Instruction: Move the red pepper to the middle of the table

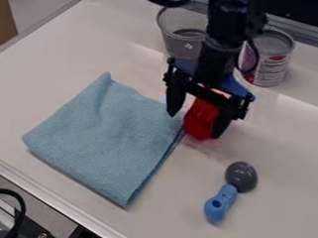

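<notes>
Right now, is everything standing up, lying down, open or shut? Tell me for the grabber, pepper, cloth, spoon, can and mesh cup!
Gripper: open, fingers apart.
Red pepper: between the fingers; can't tell if it's touching both.
Blue cloth: laid out flat, a bit wrinkly.
Spoon: lying down.
Can: standing up.
Mesh cup: standing up, open on top.

Slanting downward view over the table (280, 146)

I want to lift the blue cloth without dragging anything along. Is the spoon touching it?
Apart. The camera view shows bare white tabletop between the spoon and the cloth's nearest edge.
</notes>
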